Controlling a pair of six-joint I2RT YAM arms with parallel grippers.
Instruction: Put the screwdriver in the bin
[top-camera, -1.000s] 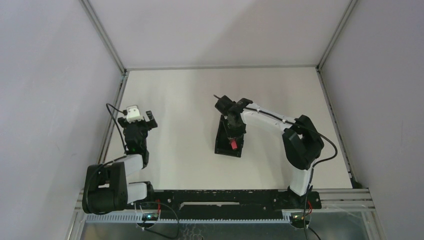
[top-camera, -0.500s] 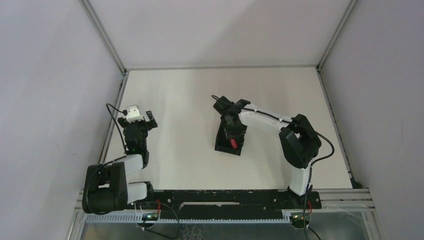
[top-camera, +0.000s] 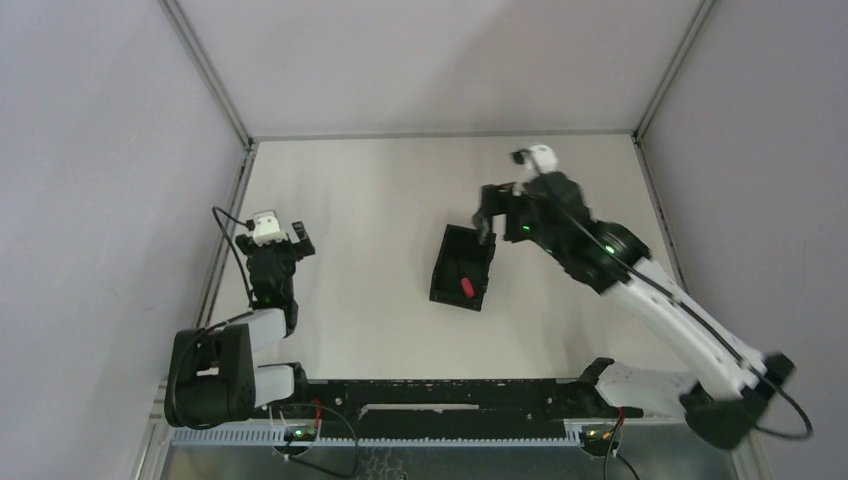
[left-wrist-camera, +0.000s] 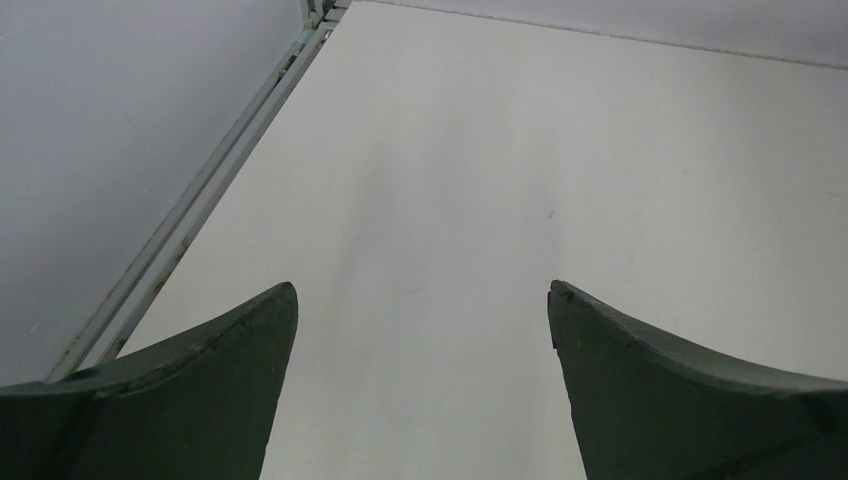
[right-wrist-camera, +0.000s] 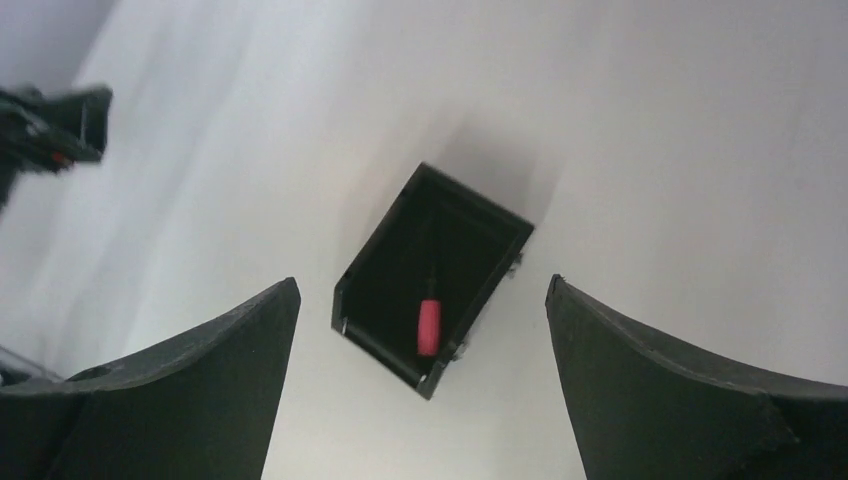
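The black bin (top-camera: 438, 268) stands on the white table near the middle. The screwdriver (top-camera: 467, 288), with its red handle, lies inside the bin toward its near end. My right gripper (top-camera: 484, 216) hangs open well above the bin's far right corner, holding nothing. In the right wrist view the bin (right-wrist-camera: 385, 348) sits far below between the fingers of the right gripper (right-wrist-camera: 421, 281), the screwdriver (right-wrist-camera: 429, 327) lying along its floor. At the table's left side my left gripper (top-camera: 287, 241) is open over bare table, and the left wrist view shows the left gripper (left-wrist-camera: 422, 287) with nothing between its fingers.
Grey walls enclose the table on three sides. A metal rail (left-wrist-camera: 200, 205) runs along the left edge close to my left gripper. The arm bases sit on the black bar (top-camera: 450, 395) at the near edge.
My right gripper has opened and let go of the screwdriver, which now lies in the bin. The right arm has risen and swung to the right. The left arm has not moved.
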